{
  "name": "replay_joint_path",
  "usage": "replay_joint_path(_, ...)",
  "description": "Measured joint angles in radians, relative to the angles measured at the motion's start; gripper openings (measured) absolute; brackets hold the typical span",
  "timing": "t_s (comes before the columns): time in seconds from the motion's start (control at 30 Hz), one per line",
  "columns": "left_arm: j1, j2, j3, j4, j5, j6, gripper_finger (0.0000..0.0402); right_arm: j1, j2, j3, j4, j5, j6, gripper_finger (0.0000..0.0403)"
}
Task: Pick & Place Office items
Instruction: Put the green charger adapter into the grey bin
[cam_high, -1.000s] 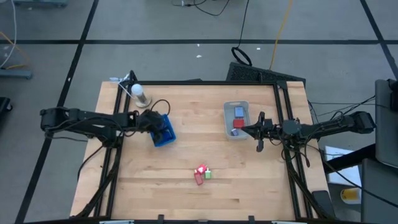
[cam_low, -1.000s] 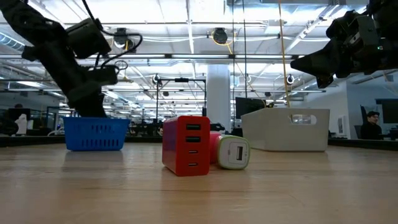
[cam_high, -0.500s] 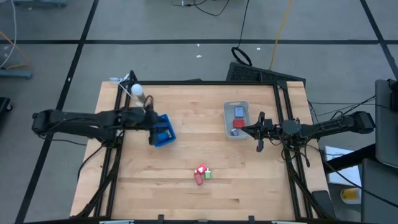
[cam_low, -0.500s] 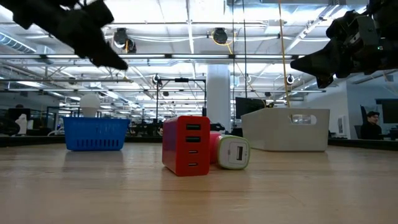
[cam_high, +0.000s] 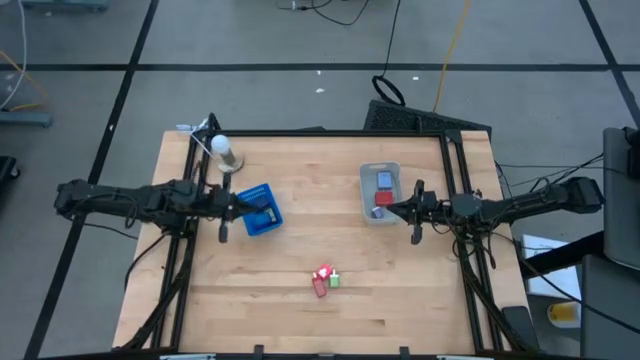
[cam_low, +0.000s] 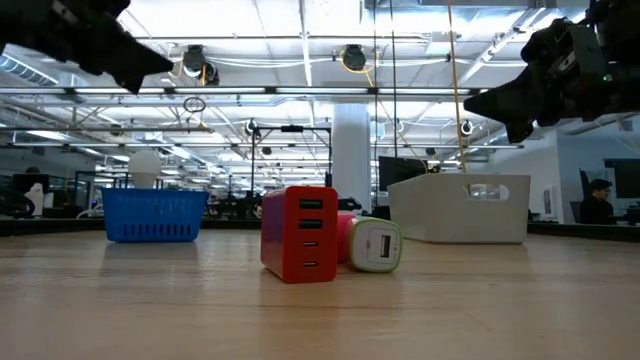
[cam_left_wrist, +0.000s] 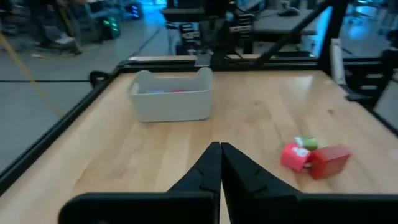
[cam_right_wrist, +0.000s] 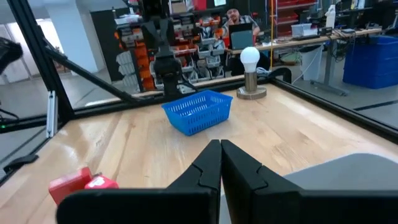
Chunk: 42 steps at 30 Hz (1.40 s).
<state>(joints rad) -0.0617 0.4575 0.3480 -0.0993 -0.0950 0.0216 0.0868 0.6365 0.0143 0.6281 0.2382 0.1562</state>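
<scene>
Three small chargers (cam_high: 323, 279) (red, pink, green-white) sit huddled mid-table, probably touching. They look rigid, light and smooth-sided; pinch the red block across its flat faces. Left gripper (cam_high: 222, 210) near the blue basket (cam_high: 259, 209) and right gripper (cam_high: 417, 213) beside the clear bin (cam_high: 380, 192) hover pinched together, empty.

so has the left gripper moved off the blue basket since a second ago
Yes. In the low view the left gripper has risen from the blue basket, now above the basket's left side, shut and empty.
</scene>
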Motion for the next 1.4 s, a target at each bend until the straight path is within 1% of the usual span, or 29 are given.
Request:
replay_joint_path(0.1,-0.007,-0.072,-0.068,0.022,-0.052,-0.003,0.0003,0.0,0.011,0.0,-0.003,-0.002,0.0,0.0004)
replay_joint_path(0.27,-0.007,-0.177,-0.202,0.083,-0.078,0.011,0.0003,0.0,0.027,0.0,0.026,-0.003,0.0,0.0004)
replay_joint_path(0.37,-0.008,-0.215,-0.276,0.198,-0.149,0.049,0.0004,0.0,0.037,0.0,0.046,-0.003,-0.002,0.0004)
replay_joint_path(0.43,-0.007,-0.227,-0.318,0.27,-0.166,0.061,0.0006,0.0,0.045,0.0,0.069,-0.003,-0.003,0.0004)
replay_joint_path(0.47,-0.007,-0.231,-0.334,0.281,-0.165,0.066,0.0005,0.0,0.049,0.0,0.081,-0.003,-0.003,0.0004)
replay_joint_path(0.53,-0.007,-0.231,-0.335,0.25,-0.163,0.076,0.0002,0.0,0.06,0.0,0.111,-0.003,-0.004,0.0004)
replay_joint_path(0.67,-0.004,-0.229,-0.333,0.26,-0.198,0.088,0.0007,0.0,0.086,0.0,0.132,-0.002,-0.018,0.0004)
replay_joint_path(0.8,-0.004,-0.229,-0.333,0.245,-0.2,0.09,0.0009,0.0,0.111,0.0,0.133,0.001,-0.013,0.0004)
replay_joint_path(0.9,-0.004,-0.229,-0.333,0.232,-0.199,0.072,0.0009,0.0,0.13,0.004,0.154,0.043,-0.002,0.0004)
replay_joint_path(0.97,-0.004,-0.229,-0.333,0.231,-0.2,0.062,0.001,0.0,0.142,0.022,0.15,0.049,-0.007,0.0004)
replay_joint_path(1.03,-0.004,-0.229,-0.333,0.231,-0.2,0.055,0.001,0.0,0.158,0.061,0.125,0.035,-0.017,0.0004)
replay_joint_path(1.07,-0.004,-0.229,-0.333,0.231,-0.2,0.055,0.001,0.0,0.169,0.078,0.084,0.022,-0.023,0.0004)
replay_joint_path(1.1,-0.004,-0.229,-0.333,0.231,-0.2,0.054,0.001,0.001,0.182,0.109,0.027,0.021,-0.029,0.0004)
replay_joint_path(1.2,-0.004,-0.229,-0.333,0.232,-0.2,0.051,0.001,0.01,0.221,0.221,-0.054,0.023,-0.037,0.0004)
replay_joint_path(1.3,-0.004,-0.229,-0.333,0.24,-0.204,0.048,0.001,0.027,0.274,0.301,-0.152,0.022,-0.038,0.0004)
replay_joint_path(1.4,-0.004,-0.229,-0.333,0.265,-0.204,0.05,0.001,0.061,0.32,0.371,-0.18,0.021,-0.038,0.0004)
